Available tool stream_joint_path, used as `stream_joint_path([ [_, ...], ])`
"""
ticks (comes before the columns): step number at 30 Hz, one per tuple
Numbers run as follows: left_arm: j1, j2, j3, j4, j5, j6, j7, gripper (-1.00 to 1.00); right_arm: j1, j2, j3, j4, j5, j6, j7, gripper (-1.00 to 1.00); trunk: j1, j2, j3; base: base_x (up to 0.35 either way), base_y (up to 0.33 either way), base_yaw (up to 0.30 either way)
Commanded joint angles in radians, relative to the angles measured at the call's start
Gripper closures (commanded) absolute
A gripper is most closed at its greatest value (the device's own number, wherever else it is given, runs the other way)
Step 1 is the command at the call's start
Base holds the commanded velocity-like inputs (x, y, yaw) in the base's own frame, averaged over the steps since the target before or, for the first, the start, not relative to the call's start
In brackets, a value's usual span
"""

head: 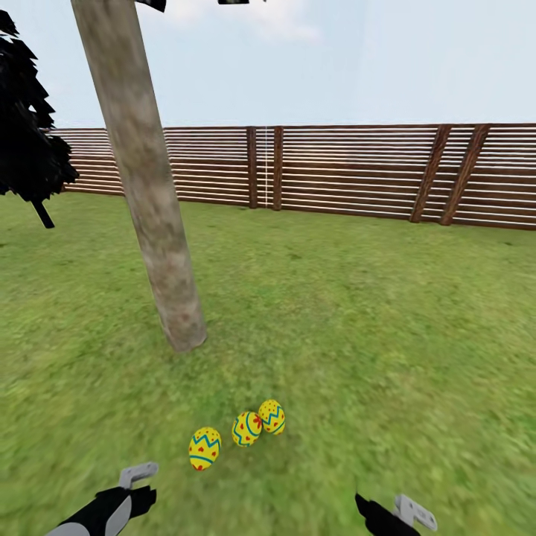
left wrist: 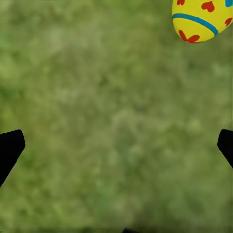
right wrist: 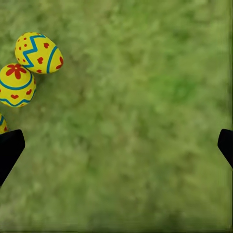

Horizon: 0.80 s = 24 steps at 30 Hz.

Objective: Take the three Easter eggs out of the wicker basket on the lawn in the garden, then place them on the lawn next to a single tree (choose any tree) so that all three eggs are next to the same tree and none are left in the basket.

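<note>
Eggs: three bright yellow Easter eggs with blue zigzag bands and red dots and hearts lie on the grass in a loose row. The nearest one [head: 205, 448] sits a little apart from the middle egg [head: 246, 429], which touches or nearly touches the far egg [head: 272, 416].
Tree: a straight, bare, pale grey-brown trunk [head: 141, 175] rises out of the grass just beyond the eggs, leaning in the head view. All three eggs are near its foot.
Lawn: wide, flat, mottled green grass [head: 387, 327] runs back to a brown horizontal-slat wooden fence [head: 357, 171]. A dark-leaved tree [head: 26, 134] stands at the left edge of the lawn.
Left gripper: the black-and-grey left gripper [head: 132, 487] hangs low over the grass near the nearest egg. In its wrist view the jaws stand wide apart with bare grass between them and part of one egg [left wrist: 201, 19] off to the side.
Right gripper: the right gripper [head: 391, 514] hovers over open grass, just to the right of the eggs. Its jaws are spread too and hold nothing; its wrist view shows two eggs side by side [right wrist: 38, 52], [right wrist: 16, 85].
Step in hand: from what I can see, the placing looks finished, with three eggs by one tree and both grippers empty.
Next move: nothing more to carry, I'd judge. Lift the arms straight away without nudging the nearest egg, since these will roll easily.
</note>
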Motion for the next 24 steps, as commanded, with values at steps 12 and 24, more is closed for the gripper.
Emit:
stream_joint_path([
  [12, 0.022, 0.001, 0.007, -0.001, -0.009, -0.049, 0.0, -1.0, 0.0, 0.0, 0.001, 0.041, -0.01, 0.003, -0.007, -1.0, -0.046, 0.084, 0.037, 0.0, 0.0, 0.0],
  [24, 0.031, 0.001, 0.007, -0.001, -0.009, -0.051, 0.0, -1.0, 0.0, 0.0, 0.003, 0.081, -0.013, -0.082, -0.008, -1.0, -0.092, 0.168, 0.074, 0.0, 0.0, 0.0],
])
